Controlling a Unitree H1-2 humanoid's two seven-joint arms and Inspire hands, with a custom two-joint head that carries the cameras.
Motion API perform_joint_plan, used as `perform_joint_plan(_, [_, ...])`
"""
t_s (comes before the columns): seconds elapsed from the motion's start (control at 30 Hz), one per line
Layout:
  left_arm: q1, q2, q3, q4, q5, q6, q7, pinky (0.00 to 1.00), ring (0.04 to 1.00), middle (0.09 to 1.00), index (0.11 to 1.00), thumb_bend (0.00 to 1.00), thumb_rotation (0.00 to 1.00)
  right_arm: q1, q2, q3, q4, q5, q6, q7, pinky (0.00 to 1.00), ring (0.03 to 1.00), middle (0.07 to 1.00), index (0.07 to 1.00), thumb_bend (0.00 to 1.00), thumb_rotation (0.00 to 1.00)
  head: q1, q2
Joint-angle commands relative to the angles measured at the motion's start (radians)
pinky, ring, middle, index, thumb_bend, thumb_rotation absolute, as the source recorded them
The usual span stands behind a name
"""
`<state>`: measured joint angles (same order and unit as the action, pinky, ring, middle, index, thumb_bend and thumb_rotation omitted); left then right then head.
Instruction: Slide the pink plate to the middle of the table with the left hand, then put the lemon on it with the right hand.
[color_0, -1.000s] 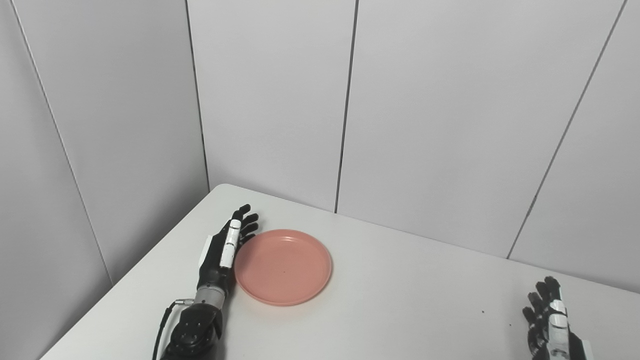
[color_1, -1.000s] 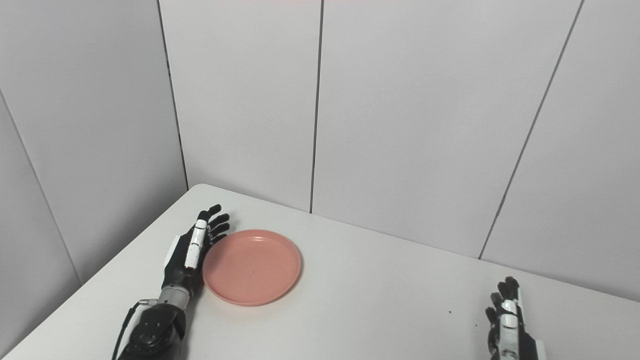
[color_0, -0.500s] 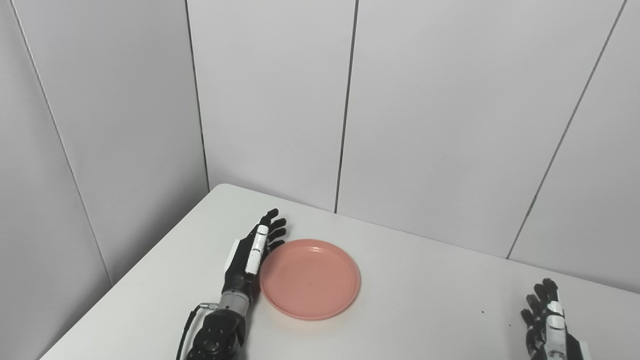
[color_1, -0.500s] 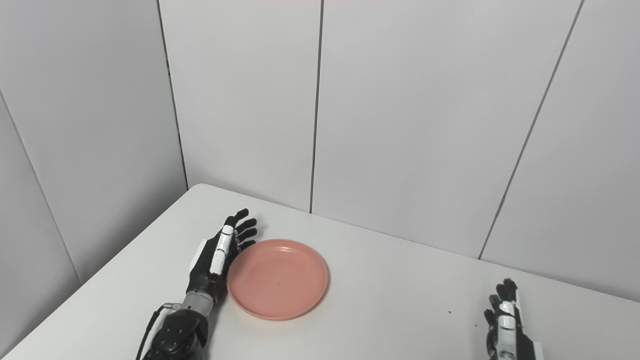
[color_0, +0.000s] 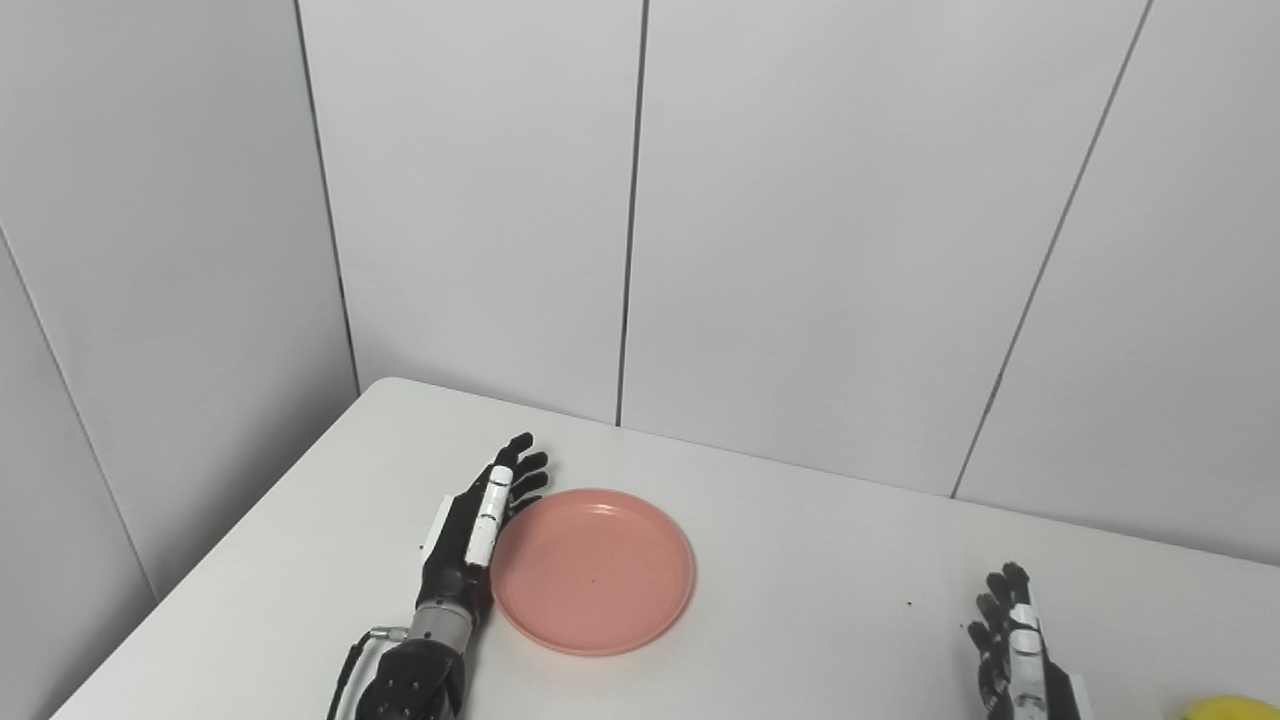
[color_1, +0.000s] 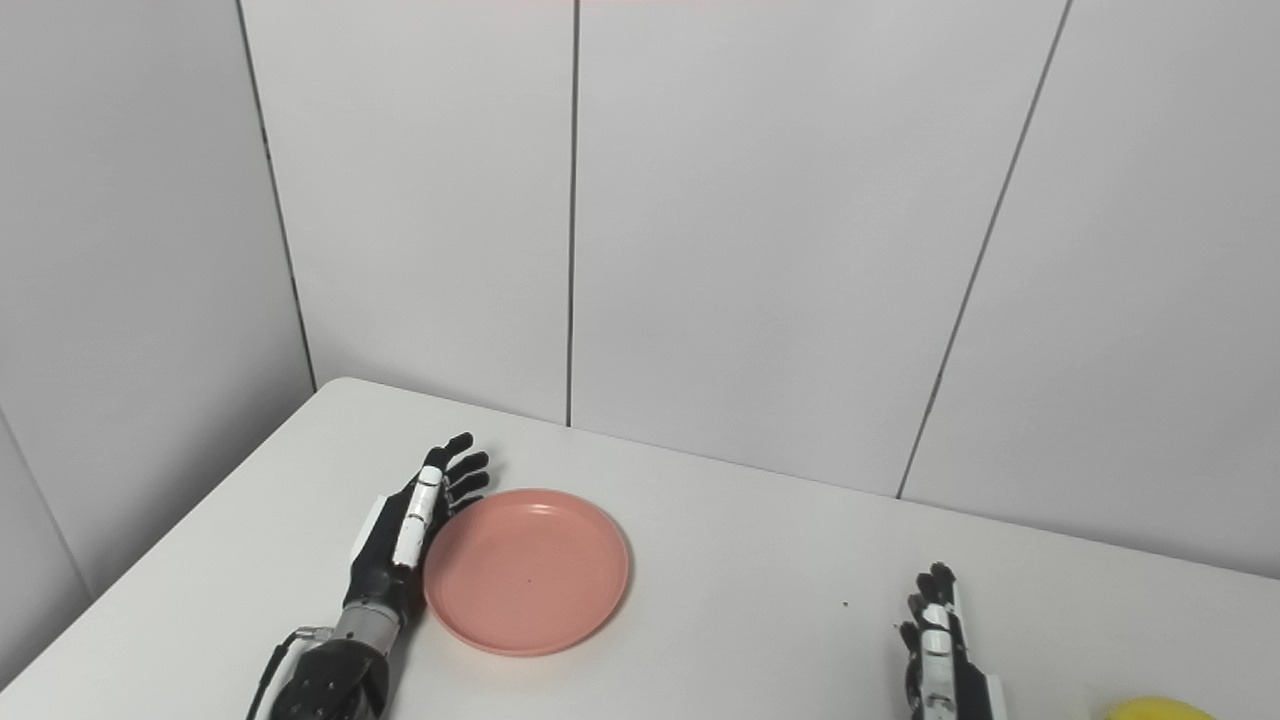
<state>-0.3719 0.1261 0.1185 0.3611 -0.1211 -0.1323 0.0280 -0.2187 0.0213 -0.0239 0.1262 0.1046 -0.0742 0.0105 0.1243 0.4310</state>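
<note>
Left eye view: the left hand (color_0: 478, 525), fingers straight and slightly apart, presses edge-on against the pink plate (color_0: 592, 570), which lies just right of those fingers, seemingly mid-slide. The right hand (color_0: 1018, 660) waits, fingers apart and empty; the lemon (color_0: 1218, 708) sits untouched just right of it.

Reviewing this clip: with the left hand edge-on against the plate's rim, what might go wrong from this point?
1. The left hand presses only sideways on the pink plate rim, holding nothing; the plate may spin or slip away from the push.
2. The lemon lies at the bottom right edge of the picture, mostly cut off, so the open right hand may misjudge its grasp.
3. A round lemon could roll off the shallow plate.
</note>
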Motion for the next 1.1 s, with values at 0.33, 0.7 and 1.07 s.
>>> perform_joint_plan(0.33, [-0.013, -0.044, -0.023, 0.035, -0.035, -0.014, -0.063, 0.86, 0.869, 0.861, 0.865, 0.70, 1.00, -0.050, 0.024, 0.007, 0.000, -0.033, -0.040, -0.019, 1.00, 1.000, 0.966, 0.977, 0.67, 1.00, -0.115, 0.038])
perform_joint_plan(0.7, [-0.020, -0.075, -0.031, 0.028, -0.052, 0.005, -0.084, 0.86, 0.875, 0.850, 0.855, 0.71, 1.00, -0.066, 0.041, 0.014, 0.017, -0.048, -0.051, -0.023, 1.00, 0.980, 0.961, 0.974, 0.67, 1.00, -0.209, 0.068])
perform_joint_plan(1.07, [-0.018, -0.091, -0.066, 0.018, -0.038, -0.002, -0.099, 0.82, 0.854, 0.854, 0.852, 0.72, 1.00, -0.072, 0.047, 0.032, 0.026, -0.083, -0.051, -0.031, 1.00, 0.966, 0.963, 0.975, 0.68, 1.00, -0.265, 0.086])
